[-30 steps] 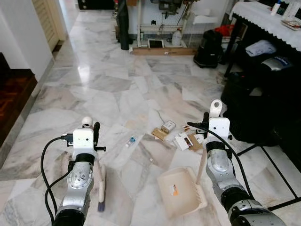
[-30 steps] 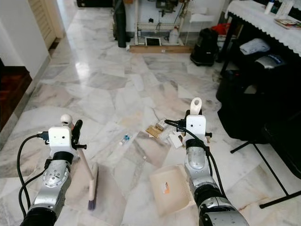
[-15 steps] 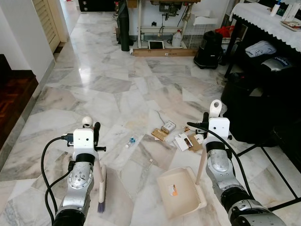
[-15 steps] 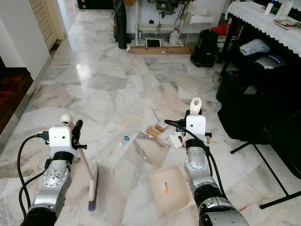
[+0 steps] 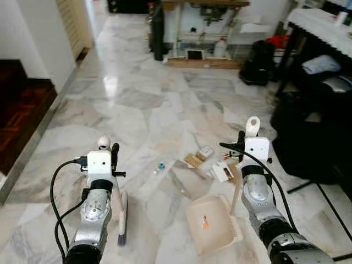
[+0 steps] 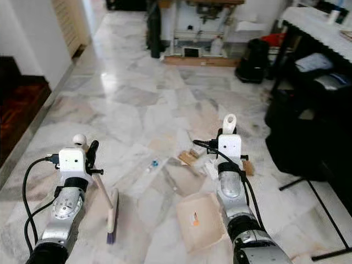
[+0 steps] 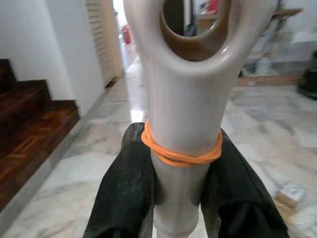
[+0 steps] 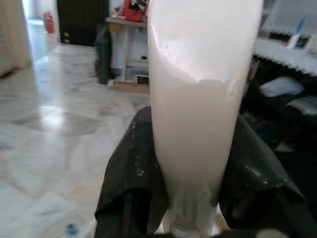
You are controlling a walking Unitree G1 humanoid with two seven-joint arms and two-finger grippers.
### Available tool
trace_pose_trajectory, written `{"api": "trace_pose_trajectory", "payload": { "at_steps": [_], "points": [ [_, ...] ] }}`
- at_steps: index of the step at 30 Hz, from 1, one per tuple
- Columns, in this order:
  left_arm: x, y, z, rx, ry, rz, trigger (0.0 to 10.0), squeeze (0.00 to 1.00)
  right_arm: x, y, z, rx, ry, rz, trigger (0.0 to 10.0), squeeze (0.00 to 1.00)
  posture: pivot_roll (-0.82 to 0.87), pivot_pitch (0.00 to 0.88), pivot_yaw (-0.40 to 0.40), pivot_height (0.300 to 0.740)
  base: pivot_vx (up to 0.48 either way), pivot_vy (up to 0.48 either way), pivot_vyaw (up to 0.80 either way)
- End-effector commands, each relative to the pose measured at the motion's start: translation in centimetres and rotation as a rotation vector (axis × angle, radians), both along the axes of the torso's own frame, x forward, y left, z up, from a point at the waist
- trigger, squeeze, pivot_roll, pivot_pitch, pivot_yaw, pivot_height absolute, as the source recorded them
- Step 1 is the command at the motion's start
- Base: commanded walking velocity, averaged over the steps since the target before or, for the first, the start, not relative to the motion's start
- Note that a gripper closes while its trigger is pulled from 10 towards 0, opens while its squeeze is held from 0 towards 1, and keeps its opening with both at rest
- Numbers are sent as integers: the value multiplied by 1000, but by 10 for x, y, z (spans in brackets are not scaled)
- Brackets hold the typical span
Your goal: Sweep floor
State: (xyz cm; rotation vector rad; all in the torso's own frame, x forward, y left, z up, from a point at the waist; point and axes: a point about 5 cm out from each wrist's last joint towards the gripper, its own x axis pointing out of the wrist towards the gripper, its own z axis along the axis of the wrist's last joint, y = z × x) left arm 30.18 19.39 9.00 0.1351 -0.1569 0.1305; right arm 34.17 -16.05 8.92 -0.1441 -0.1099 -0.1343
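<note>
My left gripper (image 5: 113,155) is shut on the cream handle of a small broom (image 5: 122,213), whose purple-tipped bristle head rests on the marble floor at lower left. The left wrist view shows the handle (image 7: 185,124) with an orange rubber band, clamped between both black fingers (image 7: 130,193). My right gripper (image 5: 240,142) is shut on the upright handle of a cream dustpan (image 5: 212,225), which lies flat on the floor. Just beyond the pan lies litter: cardboard scraps and small boxes (image 5: 212,162), and a little blue-capped bottle (image 5: 160,166).
A dark folding stand and black bags (image 5: 308,137) crowd the right side under a white-clothed table (image 5: 324,22). Dark wooden stairs (image 5: 22,104) rise at the left. A black bag (image 5: 257,55) and a white rack (image 5: 203,33) stand at the far wall.
The camera has shifted, so the whole scene sits slightly further right and lower. Both grippers keep their hold; broom and dustpan stay in about the same places on the floor.
</note>
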Motion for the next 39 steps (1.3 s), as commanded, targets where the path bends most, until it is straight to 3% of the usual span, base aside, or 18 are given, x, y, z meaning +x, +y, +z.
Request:
{"api": "trace_pose_trajectory", "payload": {
  "at_steps": [1,7,13,25,39],
  "points": [
    [3,-6,8,0,-38,-21,10000,0,2,-17,5,63,-22,-78,10000,0,106,0,-33,740,285,0,0],
    [4,-5,8,3,-37,-24,10000,0,0,-27,1,150,1,-150,10000,0,105,0,-29,740,287,0,0],
    [4,-5,8,5,-37,-26,10000,0,-2,-31,-3,159,13,-165,10000,0,98,0,-23,740,279,0,0],
    [3,1,6,9,-26,-28,10000,0,-23,-41,-32,87,116,-188,10000,0,82,0,-12,740,246,0,0],
    [5,-4,8,14,-33,-53,10000,0,-19,-42,-26,86,89,-197,10000,0,84,0,-9,740,86,0,0]
  ]
}}
